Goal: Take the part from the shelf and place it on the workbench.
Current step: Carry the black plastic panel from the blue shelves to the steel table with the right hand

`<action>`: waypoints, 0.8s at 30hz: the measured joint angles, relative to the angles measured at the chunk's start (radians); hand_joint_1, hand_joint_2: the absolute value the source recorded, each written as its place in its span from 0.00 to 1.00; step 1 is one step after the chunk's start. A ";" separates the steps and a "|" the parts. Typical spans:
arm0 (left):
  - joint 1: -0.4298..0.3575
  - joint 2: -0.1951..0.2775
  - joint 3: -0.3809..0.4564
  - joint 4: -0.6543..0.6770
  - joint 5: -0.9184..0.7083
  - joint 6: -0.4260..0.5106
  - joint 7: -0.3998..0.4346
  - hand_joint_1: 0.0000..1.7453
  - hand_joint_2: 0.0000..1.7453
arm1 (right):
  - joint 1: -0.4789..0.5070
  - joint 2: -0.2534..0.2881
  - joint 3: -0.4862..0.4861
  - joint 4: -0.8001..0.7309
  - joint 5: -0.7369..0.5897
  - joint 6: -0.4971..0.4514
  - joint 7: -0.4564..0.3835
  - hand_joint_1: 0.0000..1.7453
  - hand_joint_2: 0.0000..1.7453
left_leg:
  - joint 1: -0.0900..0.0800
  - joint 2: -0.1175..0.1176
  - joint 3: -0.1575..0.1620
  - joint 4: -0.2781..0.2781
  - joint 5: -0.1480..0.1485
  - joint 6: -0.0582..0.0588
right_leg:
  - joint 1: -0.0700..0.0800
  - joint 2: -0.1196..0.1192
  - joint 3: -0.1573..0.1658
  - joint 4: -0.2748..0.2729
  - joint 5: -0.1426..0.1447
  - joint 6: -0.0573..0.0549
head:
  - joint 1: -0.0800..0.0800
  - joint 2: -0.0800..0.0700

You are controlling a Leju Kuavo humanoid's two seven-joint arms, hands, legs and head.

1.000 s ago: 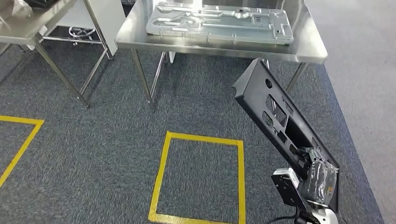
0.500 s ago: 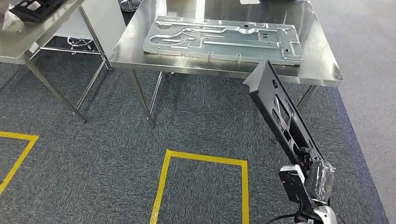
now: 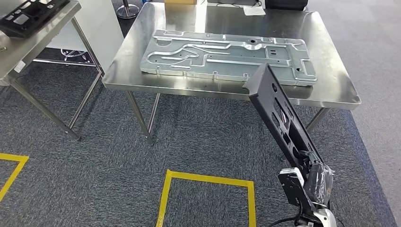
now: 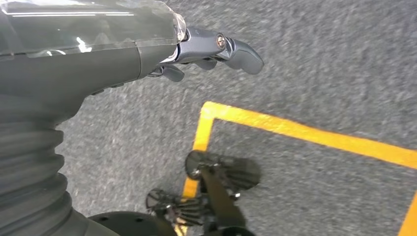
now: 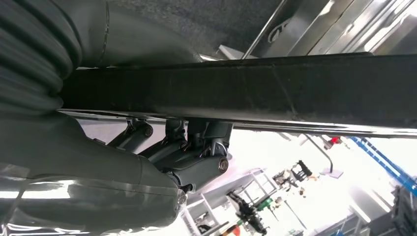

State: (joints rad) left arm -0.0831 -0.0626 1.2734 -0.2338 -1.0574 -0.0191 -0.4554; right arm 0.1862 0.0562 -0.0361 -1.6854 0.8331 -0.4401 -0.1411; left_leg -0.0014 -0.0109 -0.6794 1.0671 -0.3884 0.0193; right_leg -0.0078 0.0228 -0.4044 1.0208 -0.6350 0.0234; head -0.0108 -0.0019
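My right hand (image 3: 319, 182) grips the lower end of a long black part (image 3: 279, 111) with cut-out openings, low at the right of the head view. The part slants up and forward, its top end level with the near edge of the steel workbench (image 3: 189, 87). The right wrist view shows the part (image 5: 246, 88) as a dark bar with my fingers (image 5: 196, 152) clamped around it. In the left wrist view my left hand (image 4: 147, 49) hangs over grey carpet, fingers (image 4: 236, 49) loosely extended and holding nothing.
A large silver stamped plate (image 3: 227, 54) lies on the workbench top. A second steel table (image 3: 28, 42) at the left carries another black part (image 3: 28, 14). A yellow taped square (image 3: 208, 179) marks the carpet in front of me.
The whole view has shifted: the camera has moved toward the workbench, which now shows more fully and lower in the picture. The black part stays held in my right hand.
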 joint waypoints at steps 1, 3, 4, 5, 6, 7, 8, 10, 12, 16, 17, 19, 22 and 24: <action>-0.004 0.000 0.000 0.000 0.000 -0.001 -0.001 0.00 1.00 | -0.003 0.000 -0.001 -0.001 0.002 -0.002 -0.001 1.00 1.00 | 0.002 0.000 0.007 -0.008 -0.004 0.006 | -0.002 -0.004 -0.014 0.029 -0.017 0.005 | 0.001 0.000; -0.008 0.000 0.000 0.000 0.001 -0.007 -0.003 0.00 1.00 | -0.008 0.001 -0.004 -0.001 0.009 -0.009 -0.002 1.00 1.00 | 0.004 0.000 0.021 -0.018 -0.015 0.014 | -0.005 -0.012 -0.091 0.152 -0.061 0.014 | 0.002 0.000; -0.009 0.000 0.000 0.000 0.001 -0.010 -0.004 0.00 1.00 | -0.010 0.001 -0.007 -0.001 0.014 -0.015 -0.002 1.00 1.00 | 0.004 0.000 0.027 -0.019 -0.023 0.015 | -0.006 -0.013 -0.142 0.221 -0.076 0.017 | 0.002 0.000; -0.008 0.000 0.000 0.000 0.001 -0.013 -0.004 0.00 1.00 | -0.010 0.001 -0.009 -0.001 0.021 -0.023 -0.001 1.00 1.00 | 0.004 -0.001 0.035 -0.019 -0.031 0.014 | -0.008 -0.013 -0.185 0.266 -0.072 0.020 | 0.002 0.000; -0.007 0.000 0.000 0.000 0.001 -0.014 -0.004 0.00 1.00 | -0.011 0.001 -0.012 -0.001 0.029 -0.035 -0.001 1.00 1.00 | 0.004 -0.001 0.045 -0.019 -0.040 0.013 | -0.010 -0.014 -0.212 0.276 -0.046 0.022 | 0.002 0.000; -0.006 -0.001 0.000 0.000 0.000 -0.015 -0.004 0.00 1.00 | -0.013 0.001 -0.015 -0.002 0.038 -0.049 0.000 1.00 1.00 | 0.005 -0.002 0.058 -0.019 -0.050 0.012 | -0.011 -0.016 -0.220 0.247 0.001 0.022 | 0.002 0.000; -0.005 -0.002 0.000 0.000 -0.001 -0.016 -0.004 0.00 1.00 | -0.016 0.001 -0.018 -0.004 0.046 -0.065 0.000 1.00 1.00 | 0.005 -0.003 0.073 -0.019 -0.060 0.009 | -0.012 -0.017 -0.212 0.188 0.060 0.022 | 0.003 0.000; -0.005 -0.003 0.000 0.000 -0.004 -0.017 -0.004 0.00 1.00 | -0.025 0.001 -0.022 -0.010 0.060 -0.098 0.001 1.00 1.00 | 0.003 -0.006 0.093 -0.019 -0.077 0.001 | -0.011 -0.018 -0.188 0.077 0.136 0.015 | 0.003 0.000; -0.008 -0.003 0.000 0.000 -0.005 -0.017 -0.004 0.00 1.00 | -0.033 0.001 -0.025 -0.019 0.074 -0.126 0.003 1.00 1.00 | 0.001 -0.009 0.098 -0.023 -0.083 -0.010 | -0.006 -0.017 -0.179 0.037 0.143 0.002 | 0.004 0.000; -0.009 -0.003 0.000 0.000 -0.008 -0.017 -0.004 0.00 1.00 | -0.044 0.002 -0.033 -0.049 0.100 -0.180 0.005 1.00 1.00 | 0.001 -0.006 0.093 0.003 -0.106 -0.031 | -0.012 -0.016 -0.158 0.014 0.137 -0.024 | 0.002 0.000; -0.009 -0.003 0.000 0.000 -0.008 -0.017 -0.004 0.00 1.00 | -0.048 0.003 -0.036 -0.057 0.104 -0.192 0.005 1.00 1.00 | 0.002 -0.004 0.071 0.049 -0.125 -0.035 | -0.014 -0.017 -0.148 0.010 0.133 -0.031 | 0.001 0.000; -0.009 -0.003 0.000 0.000 -0.009 -0.016 -0.001 0.00 1.00 | -0.054 0.004 -0.047 -0.069 0.108 -0.213 0.005 1.00 1.00 | 0.004 0.001 -0.007 0.185 -0.167 -0.039 | -0.011 -0.020 -0.133 0.009 0.121 -0.039 | -0.001 0.000; -0.005 -0.004 0.000 0.000 -0.010 -0.016 0.004 0.00 1.00 | -0.059 0.004 -0.066 -0.075 0.111 -0.233 0.005 1.00 1.00 | 0.005 0.003 -0.069 0.238 -0.126 -0.034 | -0.006 -0.019 -0.103 0.009 0.096 -0.041 | -0.001 0.000; -0.004 -0.002 0.000 0.000 -0.012 -0.016 0.006 0.00 1.00 | -0.066 0.004 -0.077 -0.075 0.120 -0.242 0.006 1.00 1.00 | 0.001 0.003 -0.031 0.119 -0.037 -0.021 | -0.005 -0.017 -0.078 0.007 0.076 -0.040 | 0.000 0.000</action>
State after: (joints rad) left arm -0.0870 -0.0650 1.2734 -0.2338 -1.0695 -0.0347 -0.4493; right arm 0.1207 0.0599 -0.1131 -1.7604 0.9527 -0.6825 -0.1356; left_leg -0.0008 -0.0076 -0.7101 1.1859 -0.4252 -0.0013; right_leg -0.0125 0.0061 -0.4819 1.0280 -0.5585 -0.0165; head -0.0111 -0.0019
